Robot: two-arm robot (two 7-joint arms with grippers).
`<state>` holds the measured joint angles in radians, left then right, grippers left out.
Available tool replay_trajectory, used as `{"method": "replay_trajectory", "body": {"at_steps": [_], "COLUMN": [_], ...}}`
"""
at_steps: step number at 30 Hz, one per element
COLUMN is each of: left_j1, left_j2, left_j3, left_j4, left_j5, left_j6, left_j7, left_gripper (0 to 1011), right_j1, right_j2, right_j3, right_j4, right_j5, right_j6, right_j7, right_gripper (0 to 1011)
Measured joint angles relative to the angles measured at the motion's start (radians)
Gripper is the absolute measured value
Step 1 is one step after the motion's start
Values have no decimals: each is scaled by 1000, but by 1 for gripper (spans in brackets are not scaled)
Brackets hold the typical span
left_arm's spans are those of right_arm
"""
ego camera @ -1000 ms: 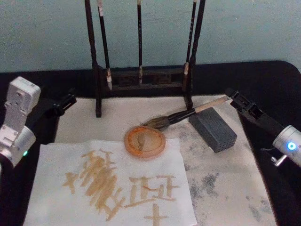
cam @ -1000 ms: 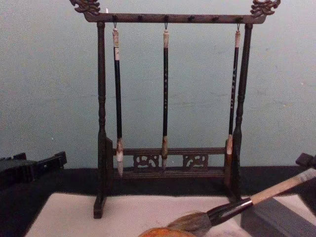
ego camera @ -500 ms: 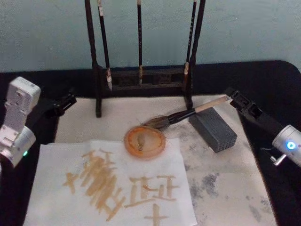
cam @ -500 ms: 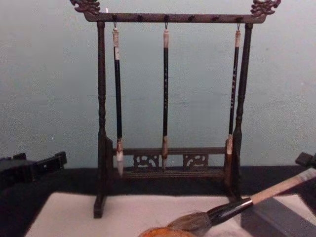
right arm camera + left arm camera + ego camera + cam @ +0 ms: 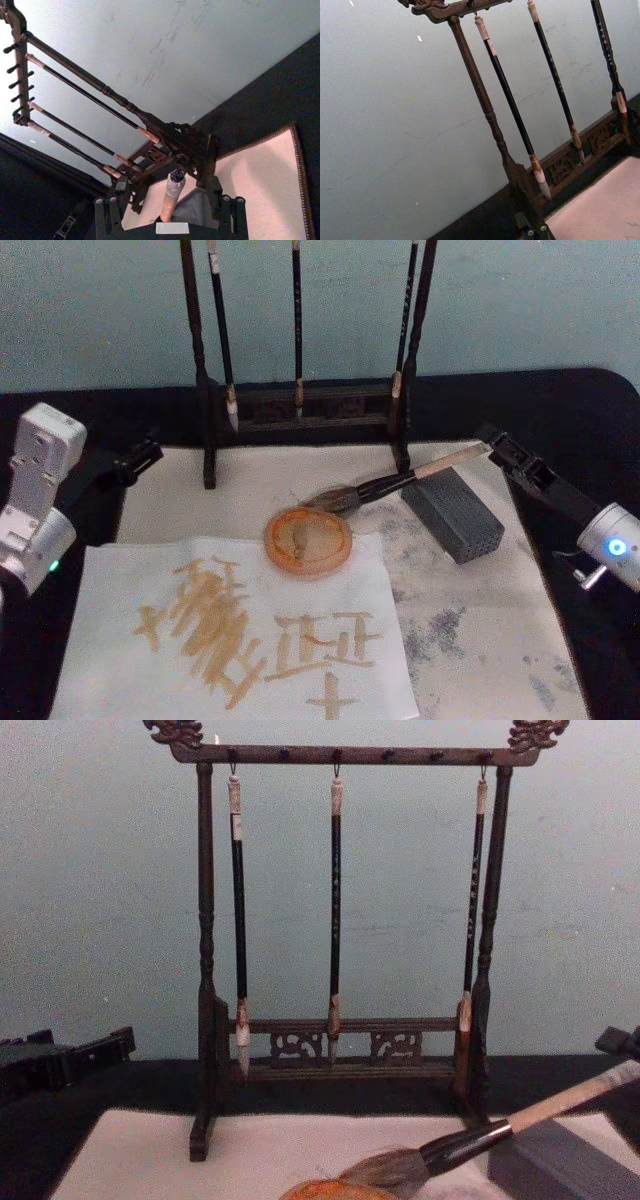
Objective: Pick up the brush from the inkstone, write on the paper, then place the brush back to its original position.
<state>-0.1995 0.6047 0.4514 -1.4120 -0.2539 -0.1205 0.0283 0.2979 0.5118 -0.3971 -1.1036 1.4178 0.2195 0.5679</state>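
Note:
The brush (image 5: pixel 400 481) lies tilted, its tan handle propped on the dark grey inkstone (image 5: pixel 452 515) and its bushy head (image 5: pixel 395 1172) down beside an orange dish (image 5: pixel 308 540). My right gripper (image 5: pixel 495 446) is at the handle's far end. In the right wrist view it (image 5: pixel 167 202) stands open, fingers wide on either side of the handle end (image 5: pixel 171 197) without touching it. The paper (image 5: pixel 240 640), a white sheet with tan strokes, lies at the front left. My left gripper (image 5: pixel 140 456) rests parked at the mat's left edge.
A dark wooden brush rack (image 5: pixel 300 405) with three thin hanging brushes stands at the back of the cream felt mat (image 5: pixel 480 630). The mat lies on a black table (image 5: pixel 580 410), with a pale wall behind. The mat's front right part is bare and ink-stained.

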Motion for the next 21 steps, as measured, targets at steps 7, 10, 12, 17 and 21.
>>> {"method": "replay_trajectory", "body": {"at_steps": [7,10,12,17,21], "left_j1": [0,0,0,0,0], "left_j2": [0,0,0,0,0], "left_j3": [0,0,0,0,0], "left_j4": [0,0,0,0,0], "left_j5": [0,0,0,0,0], "left_j6": [0,0,0,0,0], "left_j7": [0,0,0,0,0], "left_gripper": [1000,1002,1002,1002,1002], "right_j1": [13,13,13,12,12], "right_j2": [3,3,3,3,3], "right_j3": [-15,-15,-15,-14,-14], "right_j4": [12,12,12,11,10], "right_j5": [-2,-3,-3,-4,-4], "right_j6": [-12,-13,-13,-13,-13], "right_j7": [24,25,25,24,24], "right_gripper": [1006,1006,1006,1006,1006]}}
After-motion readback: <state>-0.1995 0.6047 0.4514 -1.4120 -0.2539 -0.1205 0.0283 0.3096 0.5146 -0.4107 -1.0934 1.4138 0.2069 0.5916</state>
